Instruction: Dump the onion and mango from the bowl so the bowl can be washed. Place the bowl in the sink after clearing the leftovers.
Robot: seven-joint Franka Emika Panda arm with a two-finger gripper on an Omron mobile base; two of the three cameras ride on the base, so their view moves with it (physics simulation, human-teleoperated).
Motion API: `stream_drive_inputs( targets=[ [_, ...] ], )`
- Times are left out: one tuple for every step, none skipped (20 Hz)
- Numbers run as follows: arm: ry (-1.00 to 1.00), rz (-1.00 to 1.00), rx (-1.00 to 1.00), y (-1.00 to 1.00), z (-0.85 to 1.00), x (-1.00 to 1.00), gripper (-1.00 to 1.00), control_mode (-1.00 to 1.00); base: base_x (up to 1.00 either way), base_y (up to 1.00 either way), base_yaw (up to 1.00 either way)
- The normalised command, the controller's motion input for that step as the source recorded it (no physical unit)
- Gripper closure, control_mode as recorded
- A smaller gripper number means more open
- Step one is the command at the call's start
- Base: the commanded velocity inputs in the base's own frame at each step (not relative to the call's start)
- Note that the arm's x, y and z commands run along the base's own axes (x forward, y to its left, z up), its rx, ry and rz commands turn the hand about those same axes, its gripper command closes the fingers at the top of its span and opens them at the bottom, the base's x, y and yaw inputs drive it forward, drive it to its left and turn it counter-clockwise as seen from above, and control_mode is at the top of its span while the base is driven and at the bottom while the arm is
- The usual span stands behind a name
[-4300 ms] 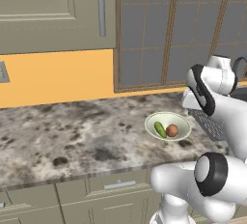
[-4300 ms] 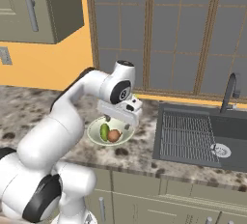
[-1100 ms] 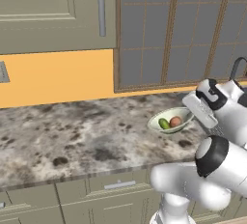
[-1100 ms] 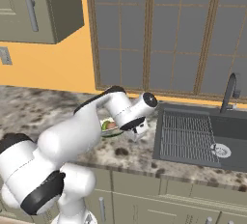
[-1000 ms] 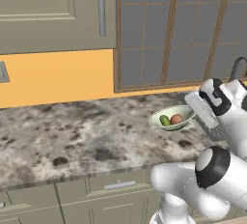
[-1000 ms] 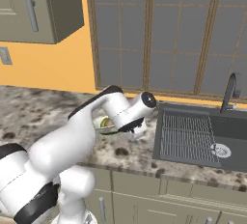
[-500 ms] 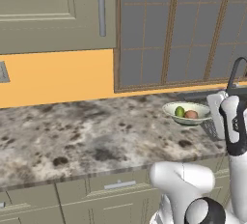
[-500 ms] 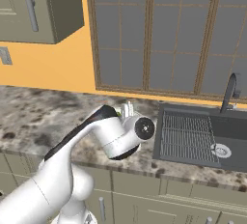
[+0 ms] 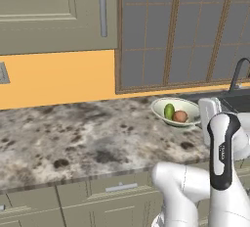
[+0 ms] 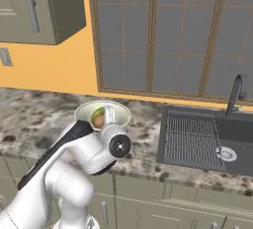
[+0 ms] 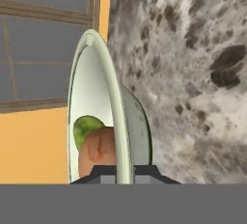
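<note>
A speckled grey and brown stone counter (image 9: 88,138) runs along an orange wall (image 9: 53,77). Above it at the left hangs an olive-grey upper cabinet (image 9: 53,13) with a long metal handle (image 9: 102,6). Beside the cabinet stands a wide window (image 10: 163,35) of grey panes in a brown wooden frame. Under the counter sit matching drawers (image 9: 73,199) with a small silver pull (image 9: 119,188).

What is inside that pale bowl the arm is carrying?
Inside the bowl lie a green mango and a reddish-brown onion, side by side. The gripper is shut on the bowl's rim. The bowl's floor shows around them.
</note>
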Motion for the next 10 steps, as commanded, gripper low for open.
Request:
stream_drive_inputs(
  targets=[
    [-0.2,0.06,-0.02,1.0,0.15,-0.2,1.0,-1.0,0.0,0.0,0.0],
    [-0.18,0.04,-0.09,1.0,0.14,0.0,1.0,-1.0,0.0,0.0,0.0],
    [-0.13,0.07,-0.09,1.0,0.09,0.0,1.0,-1.0,0.0,0.0,0.0],
    [-0.1,0.05,-0.06,1.0,0.0,0.0,1.0,-1.0,0.0,0.0,0.0],
    [-0.06,0.03,0.0,0.18,0.0,0.0,1.0,-1.0,0.0,0.0,0.0],
    [0.0,0.0,0.0,0.0,0.0,0.0,1.0,-1.0,0.0,0.0,0.0],
    [0.0,0.0,0.0,0.0,0.0,0.0,1.0,-1.0,0.0,0.0,0.0],
    [0.0,0.0,0.0,0.0,0.0,-0.31,1.0,-1.0,0.0,0.0,0.0],
    [0.0,0.0,0.0,0.0,0.0,0.0,1.0,1.0,-0.75,-0.27,-0.07],
    [0.0,0.0,0.0,0.0,0.0,0.0,1.0,1.0,-0.88,-0.43,-0.11]
  ],
)
